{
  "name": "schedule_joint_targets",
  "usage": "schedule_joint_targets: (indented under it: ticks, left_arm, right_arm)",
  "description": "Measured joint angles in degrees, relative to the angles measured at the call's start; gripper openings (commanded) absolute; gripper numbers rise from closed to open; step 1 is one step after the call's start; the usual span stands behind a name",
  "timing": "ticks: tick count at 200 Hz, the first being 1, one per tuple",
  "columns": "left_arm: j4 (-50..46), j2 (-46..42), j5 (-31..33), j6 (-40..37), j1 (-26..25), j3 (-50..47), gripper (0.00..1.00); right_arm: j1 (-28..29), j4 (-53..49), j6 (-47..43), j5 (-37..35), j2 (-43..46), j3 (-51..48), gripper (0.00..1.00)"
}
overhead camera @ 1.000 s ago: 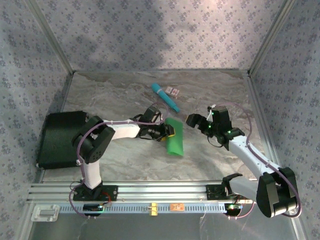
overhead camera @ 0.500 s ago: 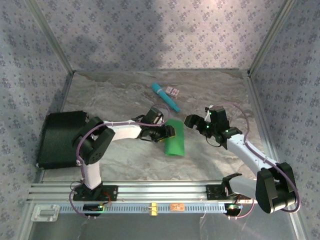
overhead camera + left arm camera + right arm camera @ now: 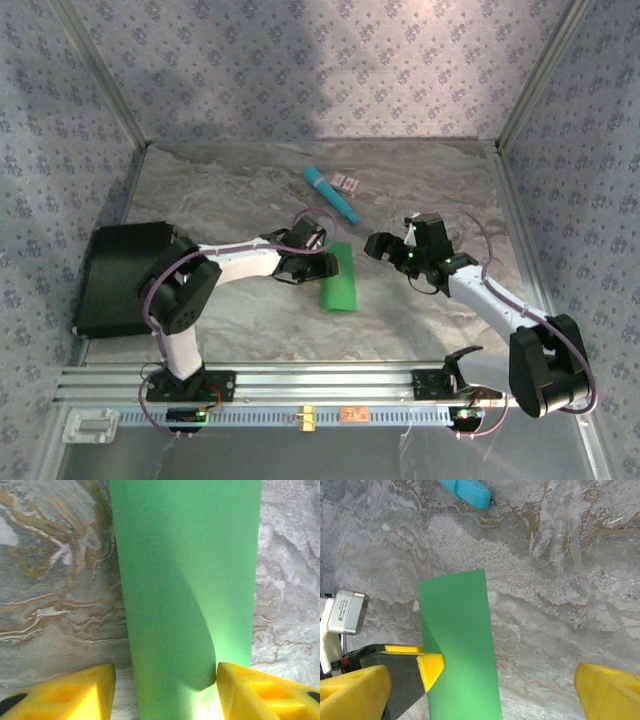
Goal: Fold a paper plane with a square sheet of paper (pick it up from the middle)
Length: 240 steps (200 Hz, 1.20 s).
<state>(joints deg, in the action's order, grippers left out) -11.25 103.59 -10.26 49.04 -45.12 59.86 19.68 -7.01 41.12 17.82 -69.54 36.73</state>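
The square sheet of paper (image 3: 338, 281) is bright green and lies folded over into a narrow strip on the marble table (image 3: 240, 190). My left gripper (image 3: 322, 264) sits low about midway along it with the jaws apart on either side of the strip (image 3: 185, 580). One yellow finger (image 3: 260, 690) touches the curled fold; the other finger (image 3: 70, 692) stands a little clear of the paper's edge. My right gripper (image 3: 384, 246) hovers wide open just right of the strip (image 3: 460, 645), nothing between its fingers (image 3: 355, 692).
A teal cylindrical stick (image 3: 331, 195) lies behind the paper, its end showing in the right wrist view (image 3: 466, 491). Small pink cards (image 3: 346, 182) rest beside it. A black box (image 3: 122, 277) occupies the left side. Patterned walls enclose the table.
The green strip has grown narrower and shifted slightly left. My left gripper drew back a little toward the left. My right gripper crept left, closer to the paper.
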Motion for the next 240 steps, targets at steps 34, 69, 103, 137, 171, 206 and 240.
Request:
schedule_joint_targets:
  ticks: [34,69,103,137,171,206,240]
  left_arm:
    - [-0.9,0.0,0.7,-0.4,0.0,0.2,0.52]
    - [-2.3,0.0,1.3,-1.1,0.0,0.5,0.5]
    - [-3.6,0.0,2.1,-1.5,0.1,0.7,0.48]
    - [-4.3,0.0,2.4,-1.5,0.1,1.0,0.5]
    - [-4.6,0.4,2.9,-1.2,0.1,1.4,0.5]
    - [-5.7,1.1,3.0,-1.0,0.1,2.4,0.5]
    - [-7.7,2.0,3.1,-1.1,0.1,4.0,0.5]
  right_arm:
    - [0.4,0.0,0.0,0.0,-0.8,0.0,0.97]
    - [0.5,0.0,0.0,0.0,-0.9,0.0,0.97]
    - [0.6,0.0,0.0,0.0,-1.0,0.0,0.97]
    - [0.7,0.0,0.0,-0.2,-1.2,0.0,0.97]
    - [0.7,0.0,0.0,-0.2,-1.7,0.0,0.97]
    - [0.7,0.0,0.0,-0.3,-1.9,0.0,0.97]
    - [0.7,0.0,0.0,-0.3,-2.1,0.0,0.98]
